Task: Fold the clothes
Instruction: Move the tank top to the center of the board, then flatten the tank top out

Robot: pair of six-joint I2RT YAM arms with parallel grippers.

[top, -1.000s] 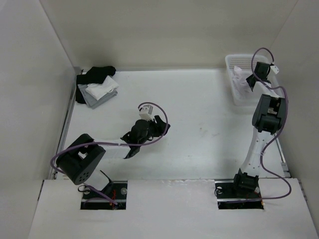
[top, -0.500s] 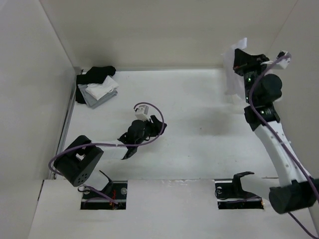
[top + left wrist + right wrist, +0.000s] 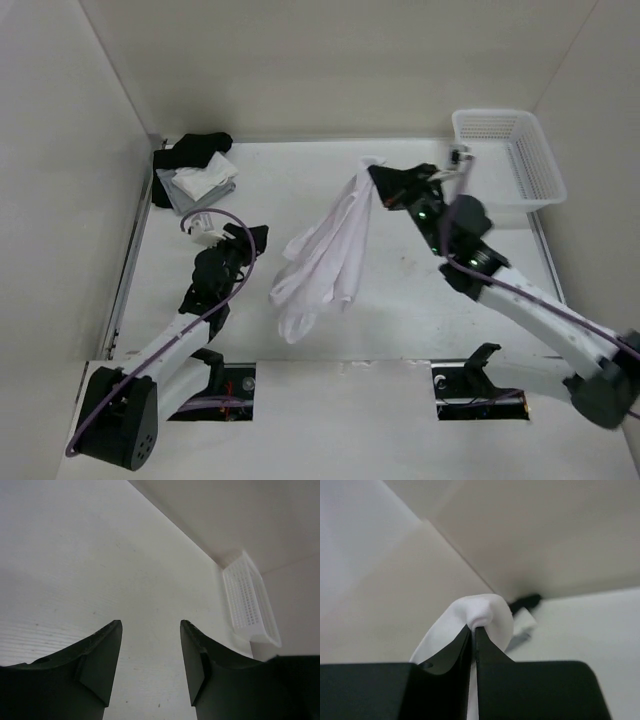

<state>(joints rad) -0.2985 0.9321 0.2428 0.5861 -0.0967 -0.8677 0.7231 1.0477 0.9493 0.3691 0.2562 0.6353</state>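
right gripper jaws clamped on a bunched edge of the white top, rest hangs below them over the table. left gripper jaws apart, empty, beside the drape. Lower slowly, lay hem flat before releasing.

The right gripper is now over mid-table rather than at the basket. The white top is out of the basket and hangs stretched from its pinch. The left gripper sits further left, its arm stretched out low.
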